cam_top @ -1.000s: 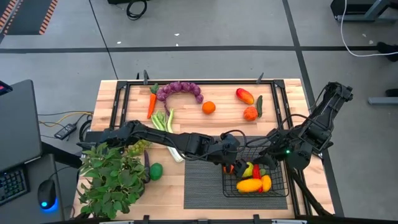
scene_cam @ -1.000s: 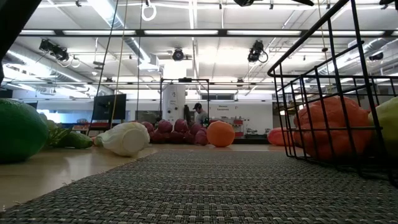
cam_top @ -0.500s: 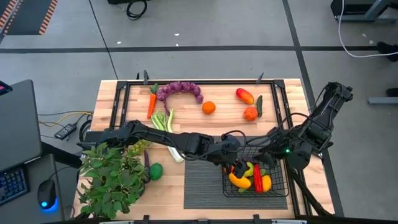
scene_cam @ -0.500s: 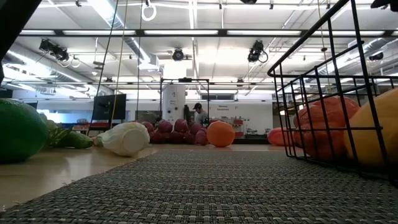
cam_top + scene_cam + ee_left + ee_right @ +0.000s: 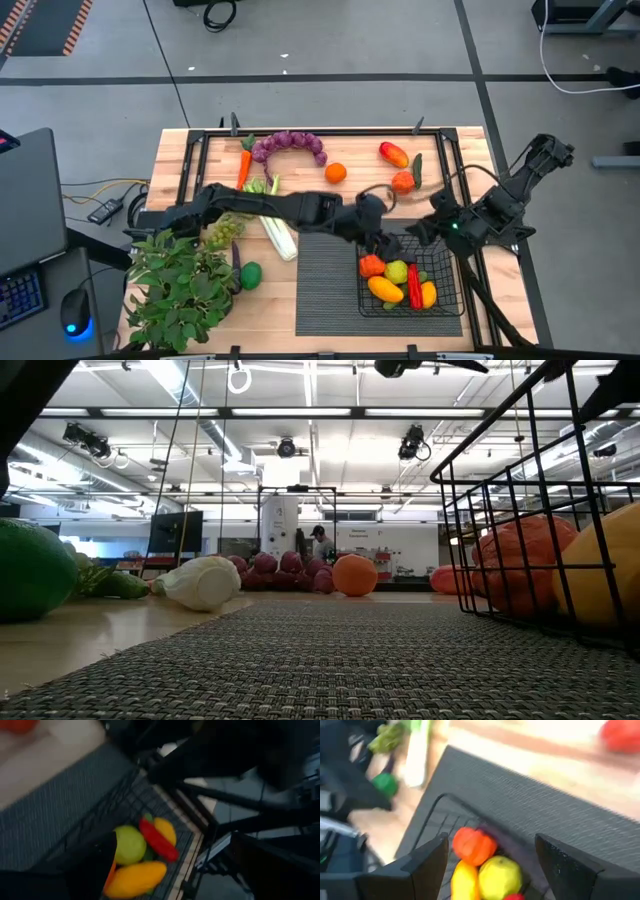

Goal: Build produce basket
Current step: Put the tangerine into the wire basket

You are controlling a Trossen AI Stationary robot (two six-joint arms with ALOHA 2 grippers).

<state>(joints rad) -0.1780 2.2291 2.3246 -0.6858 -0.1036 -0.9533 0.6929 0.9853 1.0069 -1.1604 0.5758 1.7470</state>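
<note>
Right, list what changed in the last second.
The left tool lifted out of the black wire-mesh basket and drew back toward the table's far side, empty, fingers open. The right tool pulled back off the basket's far rim. The toy produce inside resettled. The round orange and purple grapes stayed put.

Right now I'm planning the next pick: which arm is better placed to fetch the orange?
Left, probably. The left gripper is open and empty above the basket, its arm lying just beside the orange; the right gripper sits farther away.
</note>
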